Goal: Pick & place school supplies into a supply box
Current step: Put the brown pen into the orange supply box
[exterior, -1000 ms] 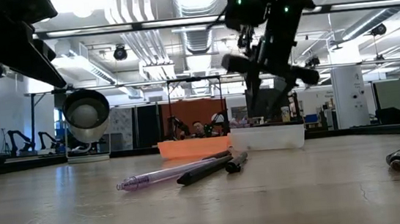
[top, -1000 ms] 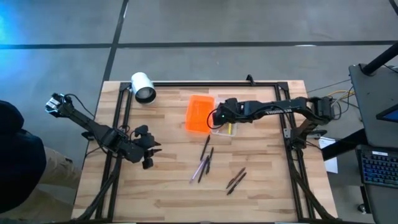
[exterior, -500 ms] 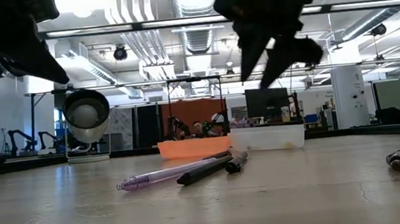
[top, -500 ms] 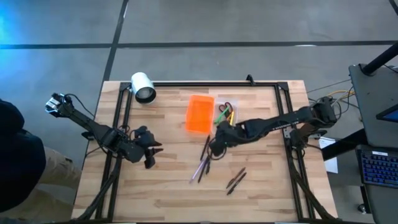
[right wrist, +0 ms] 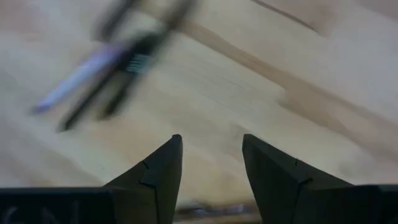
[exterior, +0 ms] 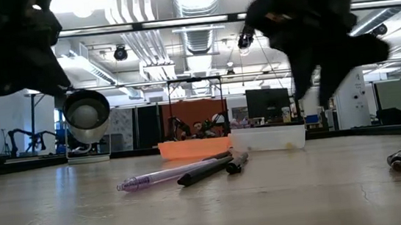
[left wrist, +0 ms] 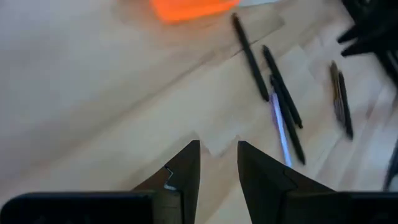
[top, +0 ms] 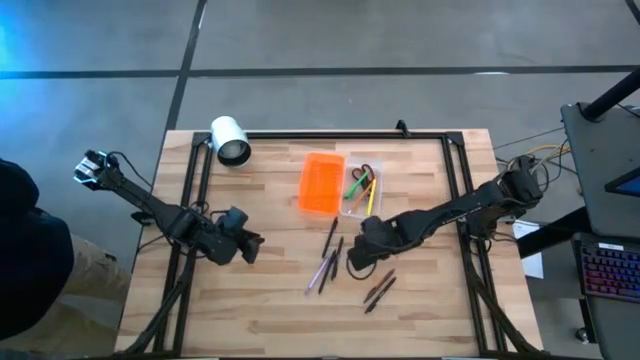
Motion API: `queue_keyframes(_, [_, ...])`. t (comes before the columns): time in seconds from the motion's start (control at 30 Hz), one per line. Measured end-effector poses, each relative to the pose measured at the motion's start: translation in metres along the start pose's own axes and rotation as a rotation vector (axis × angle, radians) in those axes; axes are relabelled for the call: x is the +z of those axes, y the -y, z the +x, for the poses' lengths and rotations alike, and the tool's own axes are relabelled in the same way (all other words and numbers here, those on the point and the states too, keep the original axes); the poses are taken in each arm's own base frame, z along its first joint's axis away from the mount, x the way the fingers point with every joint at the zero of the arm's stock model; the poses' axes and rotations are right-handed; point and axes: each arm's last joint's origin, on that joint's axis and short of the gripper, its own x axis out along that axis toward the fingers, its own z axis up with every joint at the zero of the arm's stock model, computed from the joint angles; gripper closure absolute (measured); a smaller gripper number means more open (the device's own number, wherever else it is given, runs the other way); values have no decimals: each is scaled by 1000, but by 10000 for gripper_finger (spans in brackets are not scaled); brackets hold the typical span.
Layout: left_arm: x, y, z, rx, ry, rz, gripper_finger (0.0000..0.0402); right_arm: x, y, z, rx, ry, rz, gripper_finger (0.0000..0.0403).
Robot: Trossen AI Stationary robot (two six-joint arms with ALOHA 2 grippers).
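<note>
The supply box lies at the table's far middle: its orange lid point(top: 321, 183) is flat beside the clear tray point(top: 362, 192), which holds green, yellow and orange pens and small scissors. A purple pen point(top: 322, 272) and dark pens point(top: 334, 255) lie loose near the middle, also in the low view point(exterior: 192, 174). Two more dark pens point(top: 380, 290) lie nearer the near edge. My right gripper point(top: 358, 258) point(right wrist: 211, 146) hovers open just right of the loose cluster. My left gripper point(top: 250, 245) point(left wrist: 217, 149) is open over bare wood, left of the pens.
A white cylinder point(top: 230, 140) lies on its side at the far left corner, its open end facing the low view point(exterior: 86, 116). A black frame rail point(top: 330, 134) runs along the table's far edge and sides. Bare wood stretches along the near edge.
My right gripper has swung from above the clear tray toward the near edge, ending beside the loose dark pens. The left gripper has turned but stayed in place. No pen on the table has moved.
</note>
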Motion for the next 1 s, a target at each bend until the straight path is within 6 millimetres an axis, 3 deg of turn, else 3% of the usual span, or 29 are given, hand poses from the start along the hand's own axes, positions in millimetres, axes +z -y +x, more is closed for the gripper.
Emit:
queue_keyframes(0.23, [-10,3,8,11,-137,-99,312,-36,2,-9,-70,28,87,246])
queue_keyframes(0.53, [-16,6,19,35,-144,-148,312,-78,19,-12,-164,84,272,246])
queue_keyframes(0.8, [-20,10,26,26,-146,-131,312,-82,29,1,-181,43,307,256])
queue_keyframes(1.0, [-21,10,26,17,-169,-67,312,-76,20,20,-25,26,420,284])
